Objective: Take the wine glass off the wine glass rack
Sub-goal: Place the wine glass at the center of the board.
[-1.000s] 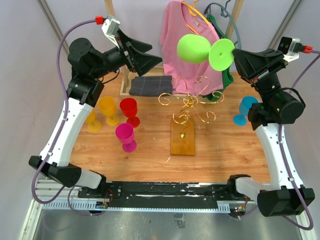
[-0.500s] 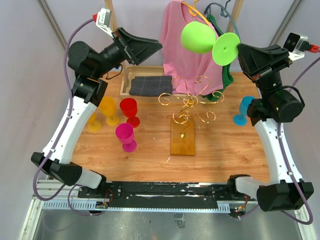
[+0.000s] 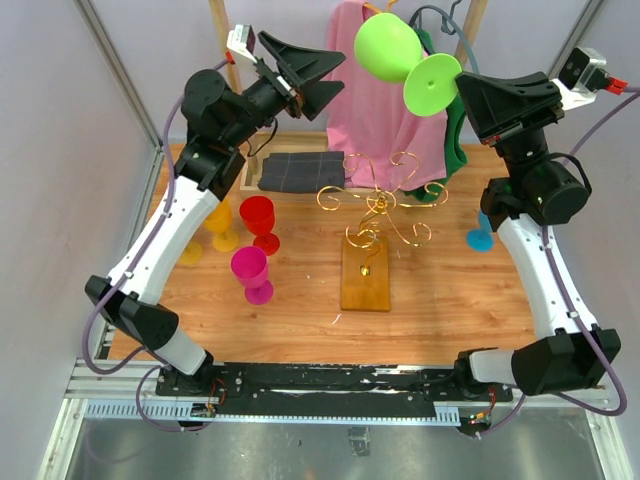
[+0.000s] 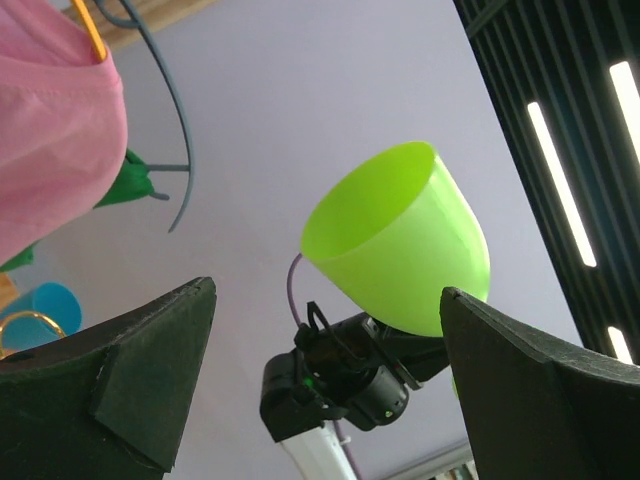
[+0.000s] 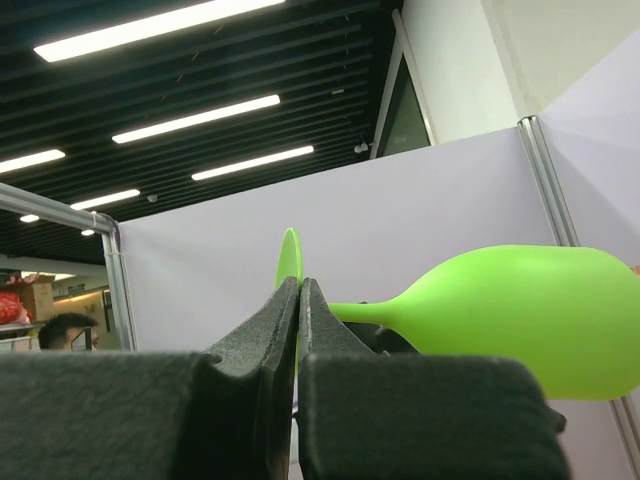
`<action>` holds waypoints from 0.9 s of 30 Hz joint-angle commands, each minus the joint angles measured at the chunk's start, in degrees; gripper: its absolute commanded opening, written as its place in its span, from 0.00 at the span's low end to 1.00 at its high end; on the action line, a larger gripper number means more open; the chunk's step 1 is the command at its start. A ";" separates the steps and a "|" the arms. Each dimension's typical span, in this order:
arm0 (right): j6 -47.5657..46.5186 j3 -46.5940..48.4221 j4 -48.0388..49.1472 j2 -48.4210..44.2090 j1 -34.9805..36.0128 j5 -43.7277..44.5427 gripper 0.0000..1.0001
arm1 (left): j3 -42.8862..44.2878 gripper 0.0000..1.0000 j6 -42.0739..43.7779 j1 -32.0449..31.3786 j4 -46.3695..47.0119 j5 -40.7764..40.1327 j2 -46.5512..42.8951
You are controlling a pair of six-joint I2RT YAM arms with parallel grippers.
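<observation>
Light: we see bright, even light from ceiling strips [image 5: 150, 27].
Shadows: faint, soft on the table [image 3: 450, 300].
Focus: wrist views soft up close.

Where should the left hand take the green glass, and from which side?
Take the green glass by its bowl, coming from the left, fingers across the round widest part. It lies tilted nearly sideways, bowl toward the open left hand; the shut right hand already occupies the foot's rim.
</observation>
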 commanded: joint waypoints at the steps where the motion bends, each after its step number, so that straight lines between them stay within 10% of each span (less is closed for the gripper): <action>1: -3.57 3.41 6.23 1.83 2.02 -1.93 0.01 | 3.05 0.99 -6.22 -1.49 0.78 -1.29 1.46; 27: -10.11 4.49 11.64 7.27 5.46 -2.08 0.01 | 6.08 0.99 -13.51 -1.70 -0.56 -3.06 2.58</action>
